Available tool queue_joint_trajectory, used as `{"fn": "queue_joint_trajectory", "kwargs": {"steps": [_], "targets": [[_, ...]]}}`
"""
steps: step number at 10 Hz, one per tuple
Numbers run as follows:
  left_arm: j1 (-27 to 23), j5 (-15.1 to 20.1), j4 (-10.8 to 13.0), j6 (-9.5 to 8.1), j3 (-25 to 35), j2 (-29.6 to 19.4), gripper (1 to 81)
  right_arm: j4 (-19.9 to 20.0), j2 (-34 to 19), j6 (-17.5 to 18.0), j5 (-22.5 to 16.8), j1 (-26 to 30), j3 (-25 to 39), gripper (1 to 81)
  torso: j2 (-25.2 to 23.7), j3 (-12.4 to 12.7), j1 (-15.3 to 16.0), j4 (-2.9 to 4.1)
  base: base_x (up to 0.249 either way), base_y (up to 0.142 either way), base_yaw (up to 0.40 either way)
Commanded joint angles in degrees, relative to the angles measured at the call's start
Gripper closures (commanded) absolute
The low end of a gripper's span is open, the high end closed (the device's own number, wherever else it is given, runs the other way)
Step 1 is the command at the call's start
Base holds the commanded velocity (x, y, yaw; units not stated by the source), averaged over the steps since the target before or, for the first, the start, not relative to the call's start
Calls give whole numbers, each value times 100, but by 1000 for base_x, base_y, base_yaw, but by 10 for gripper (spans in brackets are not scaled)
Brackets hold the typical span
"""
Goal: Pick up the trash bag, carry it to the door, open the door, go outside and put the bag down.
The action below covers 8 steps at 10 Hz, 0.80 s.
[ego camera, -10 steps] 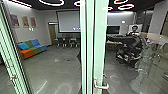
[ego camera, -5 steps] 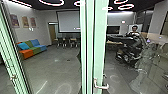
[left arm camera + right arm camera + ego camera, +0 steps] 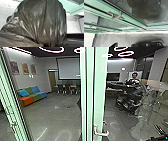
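Observation:
The dark trash bag (image 3: 41, 21) looms large in the left wrist view, its film pleated and drawn together toward my left gripper (image 3: 49, 45), which is shut on it. A pale green door frame (image 3: 99, 89) stands upright before me in the head view, with a metal handle (image 3: 101, 134) low on it. Dark parts of my right gripper (image 3: 161, 131) show at the lower right corner of the head view, to the right of that handle. In the right wrist view the handle (image 3: 116, 17) sits on the green frame, apart from my right gripper.
Another green upright (image 3: 11, 102) with a handle stands at the left. Beyond the glass are a colourful sofa (image 3: 31, 95), a projector screen (image 3: 69, 69), tables with chairs, and a person (image 3: 134, 78) behind dark equipment (image 3: 128, 95) at the right.
My right arm's dark end has come into the head view at the lower right corner. The door frame and handle stand as before. The person's hands have shifted slightly.

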Motion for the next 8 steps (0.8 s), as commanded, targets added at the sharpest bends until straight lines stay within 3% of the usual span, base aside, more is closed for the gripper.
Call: {"fn": "queue_joint_trajectory", "kwargs": {"steps": [1, 8], "targets": [[-295, 411, -39, 11, 80, -16, 811, 28, 230, 456, -40, 691, -288, 10, 0, 0, 0, 0, 0, 0, 0], [-295, 411, -109, 11, 62, -16, 811, -42, 1583, 1547, 39, 999, -1395, 10, 2, -5, 4, 0, 0, 0, 0]]}}
